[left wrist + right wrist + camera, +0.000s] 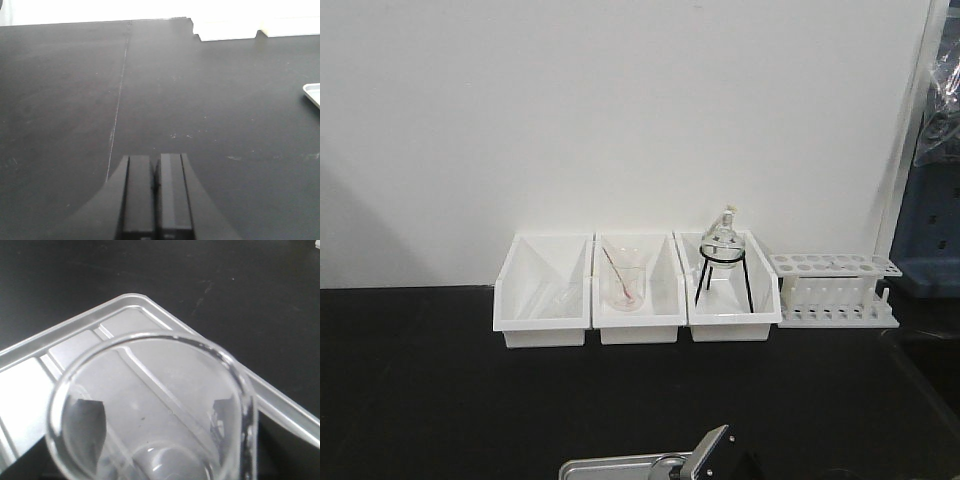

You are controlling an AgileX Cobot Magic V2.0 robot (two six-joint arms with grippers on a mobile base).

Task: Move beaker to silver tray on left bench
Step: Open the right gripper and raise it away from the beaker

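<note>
The left gripper [156,187] was seen with its jaws pressed together on nothing, low over bare bench [65,100]. Of the right gripper [712,452] only a grey and black stub was caught at the bottom edge of the front view. In the right wrist view its fingers were made out only as two dark patches behind the glass, one on each side of the beaker [150,410]. From those patches, and from the way the beaker filled that view, it was judged to be pinched between the jaws, though the contact itself could not be confirmed.

The beaker was seen from above, its round rim over the tray [75,345], with the tray's ribbed floor and one rounded corner visible through and past the glass. The carry was therefore judged to be almost finished: the beaker had been brought over the tray, and only the setting-down, the release and the withdrawal were thought to remain.

Whether the beaker's base was touching the tray or held above it could not be told, since the base was lost at the bottom of the wrist view. In the front view only the beaker's rim and the tray's far edge were shown beside the gripper. In the left wrist view just a corner of the tray was caught at the right edge.
</note>
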